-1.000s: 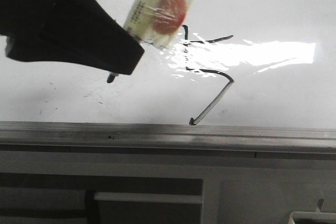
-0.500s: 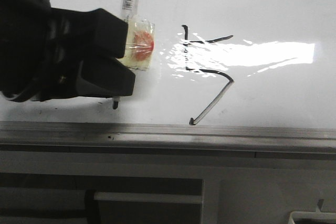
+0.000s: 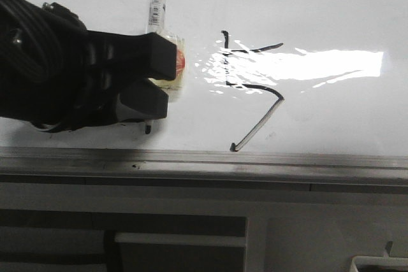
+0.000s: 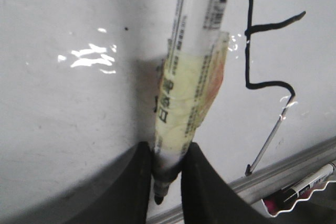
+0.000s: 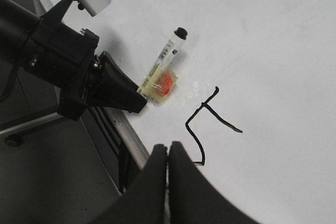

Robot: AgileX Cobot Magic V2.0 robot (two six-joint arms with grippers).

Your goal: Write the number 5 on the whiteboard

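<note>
The whiteboard (image 3: pixel 331 17) carries the number 5 (image 3: pixel 250 87), black and angular, its long tail slanting down to the grey rail (image 3: pixel 268 160). My left gripper (image 3: pixel 162 81) is shut on a marker (image 3: pixel 155 7) wrapped in yellowish tape with a red spot. The marker's dark tip (image 3: pixel 148 128) pokes out near the rail, left of the 5. In the left wrist view both fingers (image 4: pixel 202 182) clamp the marker (image 4: pixel 194 77) just above its tip, and the number 5 (image 4: pixel 262 51) lies beside it. My right gripper (image 5: pixel 168 148) is shut on nothing, held away from the number 5 (image 5: pixel 205 119).
Grey panels (image 3: pixel 191 227) lie past the rail. A white scalloped tray holding another marker (image 4: pixel 310 182) sits beyond the rail. The right wrist view shows the left arm (image 5: pixel 63 72) reaching over the board's edge, with dark floor beside it.
My left gripper has come down toward the rail. The marker has swung from a rightward tilt to nearly straight, its tip now closer to the rail. The 5 is unchanged.
</note>
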